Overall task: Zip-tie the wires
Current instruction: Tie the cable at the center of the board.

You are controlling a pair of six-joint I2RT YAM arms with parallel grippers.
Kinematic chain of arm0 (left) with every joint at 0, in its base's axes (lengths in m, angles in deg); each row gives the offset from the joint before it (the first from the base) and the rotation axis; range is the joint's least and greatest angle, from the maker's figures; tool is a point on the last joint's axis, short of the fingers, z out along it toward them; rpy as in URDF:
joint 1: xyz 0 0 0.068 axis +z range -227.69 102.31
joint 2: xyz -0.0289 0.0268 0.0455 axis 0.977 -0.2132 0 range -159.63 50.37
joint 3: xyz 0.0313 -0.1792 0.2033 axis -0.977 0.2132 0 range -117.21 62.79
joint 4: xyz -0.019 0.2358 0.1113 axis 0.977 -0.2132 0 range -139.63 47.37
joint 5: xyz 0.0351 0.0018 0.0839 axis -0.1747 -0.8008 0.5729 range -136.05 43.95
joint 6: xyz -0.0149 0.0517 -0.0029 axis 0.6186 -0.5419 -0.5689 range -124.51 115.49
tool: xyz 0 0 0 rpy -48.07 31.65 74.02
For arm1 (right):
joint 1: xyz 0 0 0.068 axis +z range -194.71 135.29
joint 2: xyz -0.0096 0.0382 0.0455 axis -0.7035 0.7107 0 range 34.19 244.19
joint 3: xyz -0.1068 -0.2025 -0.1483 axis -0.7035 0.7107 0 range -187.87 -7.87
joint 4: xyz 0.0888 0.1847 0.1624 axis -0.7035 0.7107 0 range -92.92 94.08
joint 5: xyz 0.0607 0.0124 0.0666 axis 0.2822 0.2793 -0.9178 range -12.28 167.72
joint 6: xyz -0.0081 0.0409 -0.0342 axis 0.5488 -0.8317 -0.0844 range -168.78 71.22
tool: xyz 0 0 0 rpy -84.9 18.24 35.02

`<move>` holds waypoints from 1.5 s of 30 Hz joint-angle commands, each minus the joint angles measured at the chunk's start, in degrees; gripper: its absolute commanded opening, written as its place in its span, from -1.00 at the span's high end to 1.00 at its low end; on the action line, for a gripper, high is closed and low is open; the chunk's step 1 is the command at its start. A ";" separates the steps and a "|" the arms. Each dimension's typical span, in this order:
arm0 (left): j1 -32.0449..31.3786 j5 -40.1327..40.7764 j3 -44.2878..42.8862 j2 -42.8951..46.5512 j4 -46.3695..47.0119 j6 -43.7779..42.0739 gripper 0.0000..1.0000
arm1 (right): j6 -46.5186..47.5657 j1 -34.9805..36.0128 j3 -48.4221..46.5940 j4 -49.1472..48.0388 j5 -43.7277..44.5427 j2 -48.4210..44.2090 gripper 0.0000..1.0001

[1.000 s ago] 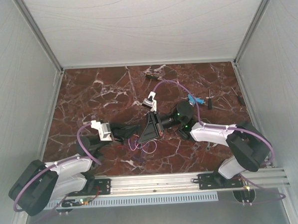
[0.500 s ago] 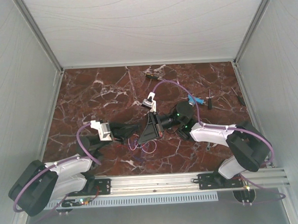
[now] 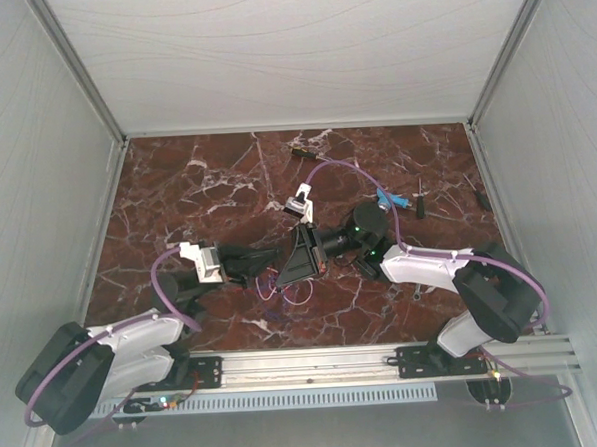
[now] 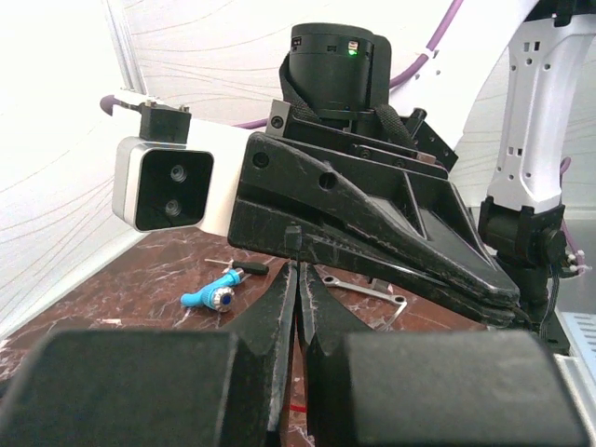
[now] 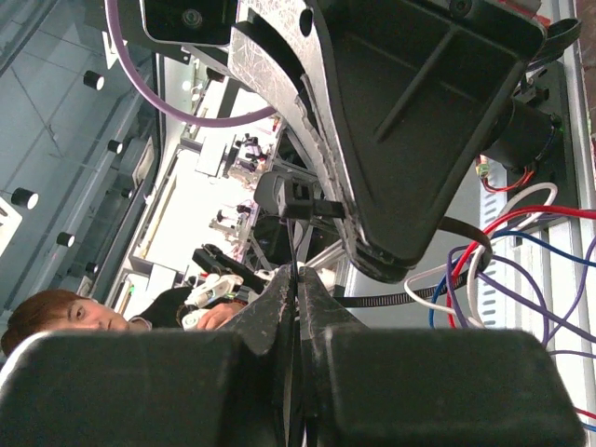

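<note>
The wires (image 3: 282, 292) hang as thin purple, white, red and blue loops above the marble just in front of both grippers, and show at the right of the right wrist view (image 5: 521, 251). A black zip tie (image 5: 410, 298) loops round them, its head (image 5: 303, 200) up beside the left gripper's tip. My left gripper (image 3: 273, 262) reaches in from the left, shut on the zip tie next to the head; in its own view (image 4: 299, 270) the fingers are pressed together. My right gripper (image 3: 293, 276) points toward the near edge, shut (image 5: 298, 272) on the tie's thin tail.
A blue-handled tool (image 3: 387, 201) lies behind the right arm, also in the left wrist view (image 4: 209, 298), with a small metal wrench (image 4: 372, 291) near it. Small dark tools (image 3: 305, 153) lie at the back and far right (image 3: 477, 194). White walls enclose three sides.
The left arm has barely moved. Both grippers stay shut and the right arm holds its place.
</note>
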 commanded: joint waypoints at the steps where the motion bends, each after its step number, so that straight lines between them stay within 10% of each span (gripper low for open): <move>1: -0.35 -2.27 -0.07 1.22 16.28 -0.84 1.00 | -1.54 0.39 -0.60 -2.73 0.48 -0.61 1.00; 45: -1.15 -7.70 0.09 2.34 16.28 -2.06 1.00 | -0.20 -1.62 -1.84 0.74 -1.14 -2.42 1.00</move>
